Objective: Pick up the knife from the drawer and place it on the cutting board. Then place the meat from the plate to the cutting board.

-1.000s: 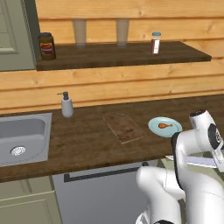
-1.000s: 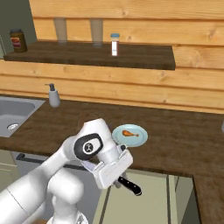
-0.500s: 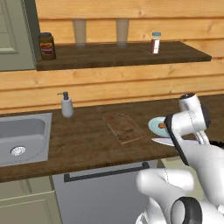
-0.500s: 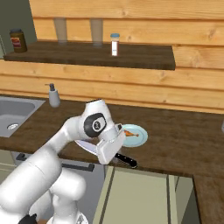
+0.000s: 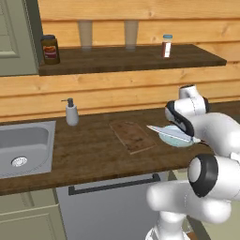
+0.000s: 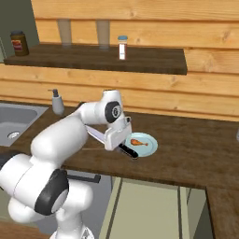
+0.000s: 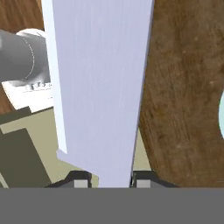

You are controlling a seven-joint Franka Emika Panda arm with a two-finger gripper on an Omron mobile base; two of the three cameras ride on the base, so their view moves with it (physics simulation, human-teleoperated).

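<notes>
Gripper in the left base view sits above the counter's front edge, clamped on the knife. The silver blade runs roughly level and points left, its tip toward the board and apart from it. The blade crosses in front of the plate, which lies just right of the board. The board lies flat and bare on the dark counter. Further left a soap bottle stands by the sink. On the shelf above are a dark jar, two glasses and a small shaker.

From the right base view the gripper hangs in front of the plate's left rim, with the knife gripped crosswise: the black handle sticks out to the lower right over the counter, and the blade slants up to the left behind the arm. The meat lies on the plate, orange-brown, apart from the knife. Below the counter edge the drawer stands pulled out, its inside pale. The soap bottle and sink are at the left, the shaker and jar on the shelf.

Through the hand view the wide pale blade of the knife rises from between the two fingertips, which press it from either side. Brown counter lies to the right, with a sliver of the plate at the edge.
</notes>
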